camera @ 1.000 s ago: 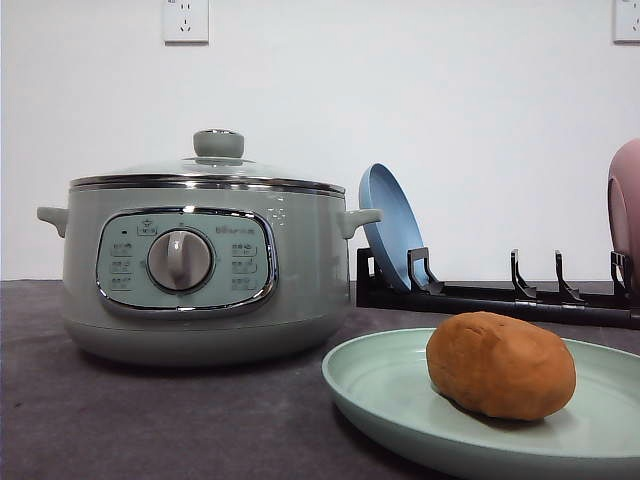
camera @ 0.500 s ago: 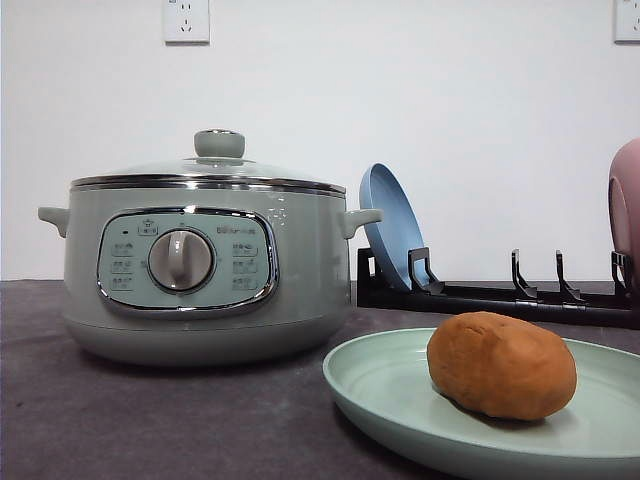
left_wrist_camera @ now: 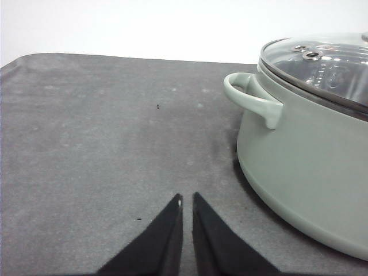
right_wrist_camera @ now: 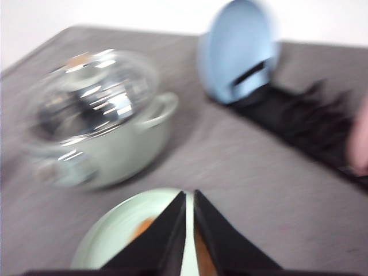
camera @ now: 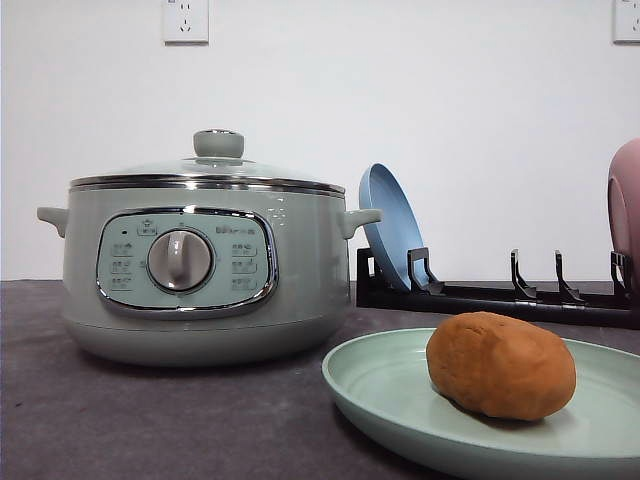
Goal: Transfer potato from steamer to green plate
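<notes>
The potato (camera: 500, 365) lies on its side in the green plate (camera: 385, 395), which sits on the tabletop (camera: 150, 420) just in front of and to the right of the steamer (camera: 200, 265), so by the look of it the transfer is done. The steamer's glass lid (camera: 210, 168) is on. If you have to take the potato again, treat it as a firm, fairly light lump with a matte, dimpled skin that should give decent grip; being egg-shaped, it may roll or squirt out, so I would pinch it across its short waist, not at the tapered ends. You have nothing in hand: the left gripper (left_wrist_camera: 187, 201) hovers over bare tabletop beside the steamer's side handle (left_wrist_camera: 253, 103) with its jaws pressed together and empty, and the right gripper (right_wrist_camera: 190, 198), its jaws likewise closed on nothing, hangs above the green plate, nearer you than the steamer. That wrist view is blurred. Behind the plate, a blue plate (camera: 390, 235) stands in a black rack (camera: 500, 295).
</notes>
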`<action>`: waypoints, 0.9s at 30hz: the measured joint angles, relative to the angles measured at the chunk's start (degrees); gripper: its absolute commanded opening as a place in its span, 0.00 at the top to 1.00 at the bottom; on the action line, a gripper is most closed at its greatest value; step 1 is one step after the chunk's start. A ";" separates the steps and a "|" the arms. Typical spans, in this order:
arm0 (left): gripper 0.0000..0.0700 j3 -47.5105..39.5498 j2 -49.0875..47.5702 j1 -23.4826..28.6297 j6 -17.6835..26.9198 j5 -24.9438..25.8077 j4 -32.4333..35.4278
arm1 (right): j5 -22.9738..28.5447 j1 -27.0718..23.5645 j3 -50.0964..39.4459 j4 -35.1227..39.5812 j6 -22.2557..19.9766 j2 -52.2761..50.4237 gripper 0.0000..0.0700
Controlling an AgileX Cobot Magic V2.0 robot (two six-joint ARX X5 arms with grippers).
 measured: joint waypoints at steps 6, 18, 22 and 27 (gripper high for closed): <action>0.96 0.00 0.00 0.00 0.00 0.00 0.00 | -0.92 -16.11 -17.94 16.53 -2.61 -8.00 0.98; 0.96 0.00 0.00 0.00 0.00 0.00 0.00 | -0.70 -24.15 -44.24 38.28 -4.61 -19.40 0.98; 0.96 0.00 0.00 0.00 0.00 0.00 0.00 | -0.70 -24.15 -47.94 38.95 -5.58 -21.29 0.98; 0.96 0.00 0.00 0.00 0.00 0.00 0.00 | 0.65 -23.92 -49.12 37.22 -6.90 -22.92 0.98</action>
